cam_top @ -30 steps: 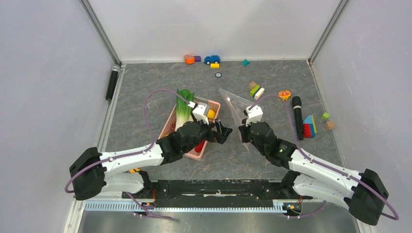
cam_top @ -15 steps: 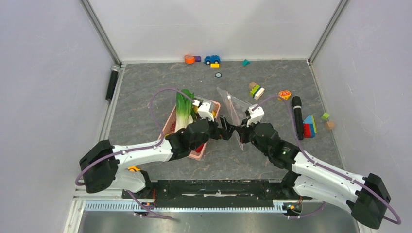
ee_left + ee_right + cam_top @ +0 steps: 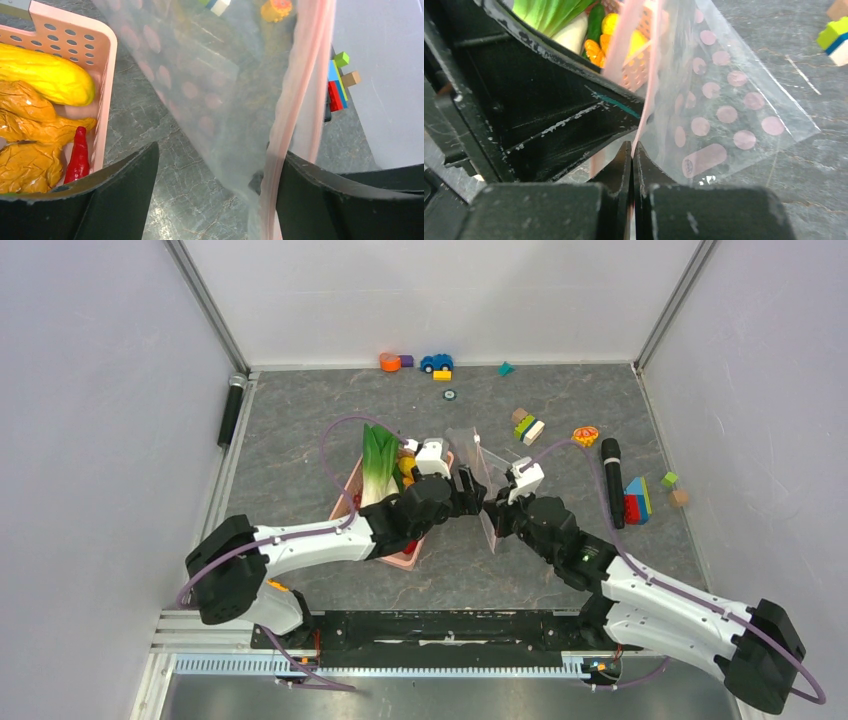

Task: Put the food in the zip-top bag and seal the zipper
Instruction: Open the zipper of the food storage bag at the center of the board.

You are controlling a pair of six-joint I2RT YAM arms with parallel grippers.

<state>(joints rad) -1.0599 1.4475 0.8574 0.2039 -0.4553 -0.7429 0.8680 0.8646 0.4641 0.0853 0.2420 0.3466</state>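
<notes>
The clear dotted zip-top bag stands upright on edge over the table's middle. My right gripper is shut on its pinkish zip strip, pinched at the fingertips. My left gripper is open, and its jaws straddle the bag's edge and zip strip without touching. The food lies in the pink basket: bok choy, yellow mango, orange pieces and red chili. I cannot make out the slider tab.
A black cylinder and coloured blocks lie at the right. More blocks and an orange-yellow piece lie behind the bag. A toy car sits at the back wall, and another black cylinder at the left edge.
My left arm has reached right and forward from beside the basket, and its open jaws now straddle the bag's edge. My right gripper keeps its hold, and the bag stands more upright.
</notes>
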